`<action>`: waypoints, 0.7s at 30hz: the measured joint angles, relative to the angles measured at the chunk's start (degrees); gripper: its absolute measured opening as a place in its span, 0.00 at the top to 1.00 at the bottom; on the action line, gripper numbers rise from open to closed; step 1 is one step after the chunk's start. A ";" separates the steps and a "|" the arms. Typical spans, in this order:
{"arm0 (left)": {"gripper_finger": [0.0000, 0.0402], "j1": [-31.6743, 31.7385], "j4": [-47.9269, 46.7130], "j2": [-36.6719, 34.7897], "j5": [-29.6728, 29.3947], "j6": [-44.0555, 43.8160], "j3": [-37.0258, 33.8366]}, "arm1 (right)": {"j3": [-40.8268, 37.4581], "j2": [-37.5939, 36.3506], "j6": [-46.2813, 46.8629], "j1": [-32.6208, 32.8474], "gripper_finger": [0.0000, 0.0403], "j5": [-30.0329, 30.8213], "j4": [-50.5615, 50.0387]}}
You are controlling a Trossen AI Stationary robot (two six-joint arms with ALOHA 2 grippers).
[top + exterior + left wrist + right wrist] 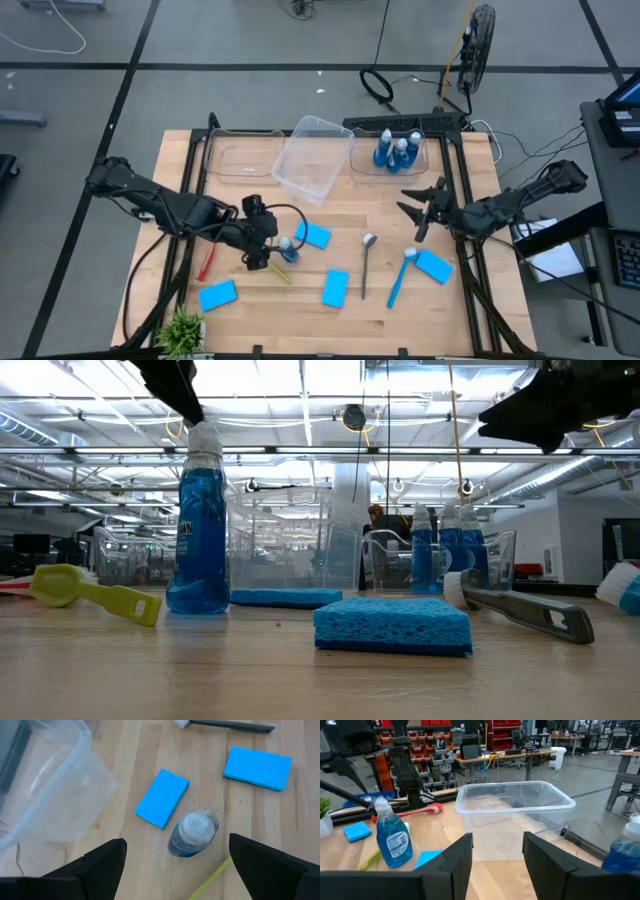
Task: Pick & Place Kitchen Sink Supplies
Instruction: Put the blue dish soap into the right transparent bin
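A small blue bottle with a pale cap point(192, 834) stands upright on its base on the table, also visible in the high view point(287, 245) and the low view point(201, 530). My left gripper point(177, 844) hovers open just above it, fingers wide on either side of the cap, not touching. My right gripper point(425, 207) is open above the table's right part, pointing toward a clear tilted bin point(512, 807). Three more blue bottles point(398, 150) stand in the far right bin. Blue sponges point(316, 235) point(336, 287) point(218, 295) point(435, 265) lie flat.
A red brush point(207, 262) and a yellow brush point(280, 268) lie near the left gripper. A dark grey brush point(367, 262) and a blue brush point(400, 277) lie right of the middle. A clear bin point(245, 157) sits at the far left, a green plant point(183, 328) at the near-left corner.
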 joint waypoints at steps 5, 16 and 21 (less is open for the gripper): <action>0.13 -0.05 0.18 1.21 0.03 1.89 0.02 | -1.21 -0.02 -0.16 0.00 0.60 0.04 2.42; 0.13 -0.47 0.44 6.65 0.08 -1.62 0.02 | -1.24 0.00 -1.83 0.02 0.60 -2.87 1.61; 0.13 -0.68 0.47 6.45 0.05 -2.92 0.00 | -1.24 -0.02 0.88 0.23 0.60 -3.43 1.73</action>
